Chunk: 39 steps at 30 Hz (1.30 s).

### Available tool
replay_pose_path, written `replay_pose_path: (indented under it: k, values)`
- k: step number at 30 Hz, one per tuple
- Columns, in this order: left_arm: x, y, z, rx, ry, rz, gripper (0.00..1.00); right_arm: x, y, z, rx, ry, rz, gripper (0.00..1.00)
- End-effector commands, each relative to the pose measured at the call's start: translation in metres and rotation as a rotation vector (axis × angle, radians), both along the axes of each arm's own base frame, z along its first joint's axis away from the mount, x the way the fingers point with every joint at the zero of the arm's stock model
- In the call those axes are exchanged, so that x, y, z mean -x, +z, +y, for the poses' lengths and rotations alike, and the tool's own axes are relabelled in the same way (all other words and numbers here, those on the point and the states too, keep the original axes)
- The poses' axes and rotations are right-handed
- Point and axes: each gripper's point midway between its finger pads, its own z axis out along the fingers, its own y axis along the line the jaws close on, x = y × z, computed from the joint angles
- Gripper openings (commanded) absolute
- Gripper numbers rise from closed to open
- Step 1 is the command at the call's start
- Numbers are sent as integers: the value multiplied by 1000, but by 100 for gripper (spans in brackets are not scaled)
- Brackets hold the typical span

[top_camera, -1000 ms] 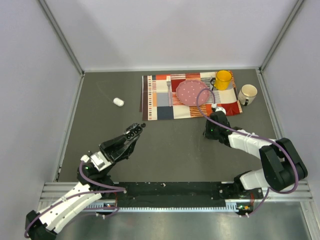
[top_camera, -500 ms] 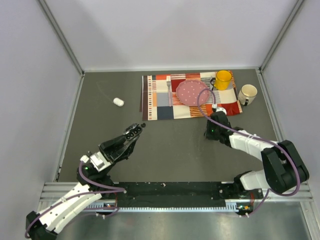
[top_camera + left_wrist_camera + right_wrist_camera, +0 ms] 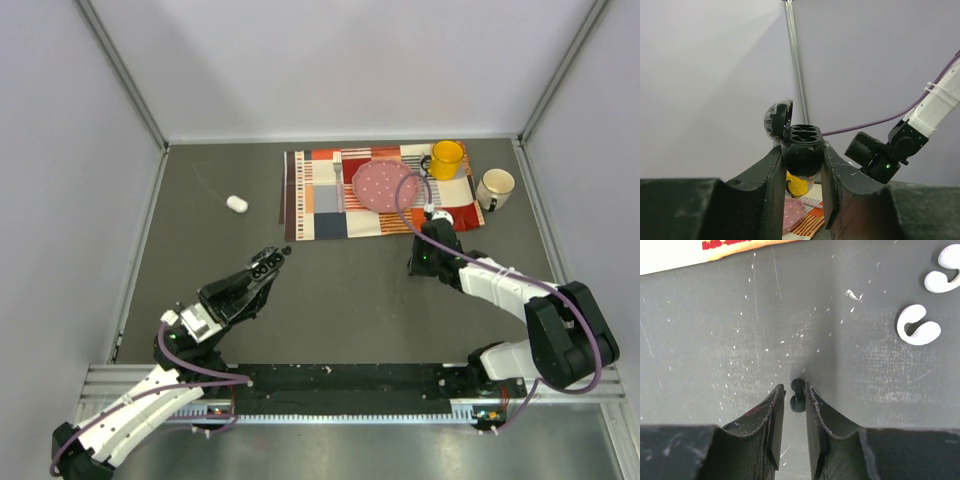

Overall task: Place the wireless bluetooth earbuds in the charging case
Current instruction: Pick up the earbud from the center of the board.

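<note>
Your enclosure, as listed:
- Tabletop (image 3: 340, 300): dark grey, matte, scratched and flecked with pale specks.
- Walls (image 3: 340, 70): plain pale grey panels at your left, back and right.
- Corner posts (image 3: 120, 70): aluminium, at both rear corners.
- Rail (image 3: 360, 412): ribbed metal, along your near edge.
- Light: soft, even.

A broad stretch of bare table (image 3: 345, 295) is left open between the left gripper (image 3: 270, 262) and the right gripper (image 3: 794, 391). Ahead of the right gripper, passage is bounded by the placemat (image 3: 670, 252). White C-shaped pieces (image 3: 918, 326) are scattered at the right of the wrist view. The charging case (image 3: 803, 147) wells are left uncovered.
</note>
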Motion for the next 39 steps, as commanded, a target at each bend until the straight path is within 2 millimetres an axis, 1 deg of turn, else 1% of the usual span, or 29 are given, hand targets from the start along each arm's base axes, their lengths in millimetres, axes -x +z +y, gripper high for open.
replay_pose_path:
  k: [1, 6, 9, 17, 18, 19, 21, 22, 23, 25, 28, 30, 31, 32, 33, 34, 35, 36, 37, 38, 39]
  values:
    - [-11, -44, -5, -47, 15, 65, 0, -13, 15, 8, -10, 6, -46, 23]
    - [-11, -44, -5, -47, 17, 65, 0, -12, 8, 6, 7, 2, -15, 22]
    - [-11, -44, -5, -47, 18, 66, 0, -11, 5, 7, 9, 5, -6, 18]
    - [-12, -44, -5, -46, 20, 67, 0, -11, 5, 7, 9, 4, -3, 14]
    - [-12, -45, -5, -47, 20, 68, 0, -12, 6, 7, 9, 6, -4, 13]
    - [-12, -45, -5, -49, 20, 66, 0, -12, 7, 7, 8, 4, -6, 7]
    - [-11, -44, -5, -46, 20, 64, 0, -13, 9, 7, 8, 6, -12, 6]
    - [-11, -44, -5, -47, 20, 65, 0, -12, 9, 8, 8, 11, -10, 2]
    - [-12, -44, -5, -47, 21, 65, 0, -13, 13, 9, 2, 15, -18, 0]
    - [-12, -44, -5, -50, 22, 64, 0, -13, 17, 10, 0, 30, -26, 0]
    - [-10, -43, -7, -63, 14, 61, 0, -14, 39, 18, -37, 84, -76, 0]
    - [-10, -44, -10, -85, 6, 58, 0, -14, 68, 27, -80, 142, -143, 0]
    - [-10, -44, -12, -94, 3, 58, 0, -15, 79, 29, -86, 158, -174, 0]
    - [-9, -46, -14, -106, -5, 60, 0, -10, 92, 41, -135, 224, -188, 0]
    - [-6, -46, -16, -124, -18, 44, 0, -11, 121, 46, -157, 275, -263, 0]
    - [-5, -45, -19, -138, -27, 41, 0, -8, 137, 51, -176, 322, -295, 0]
    - [-3, -46, -21, -152, -37, 34, 0, -1, 156, 62, -219, 396, -325, 0]
    - [-2, -49, -24, -172, -48, 29, 0, 3, 187, 66, -231, 455, -399, 0]
    - [6, -36, -26, -179, -76, -7, 0, 9, 205, 71, -252, 507, -442, 0]
    - [7, -41, -32, -216, -97, -3, 0, 20, 233, 83, -300, 601, -494, 0]
    - [9, -37, -34, -235, -112, -12, 0, 31, 248, 84, -306, 660, -527, 0]
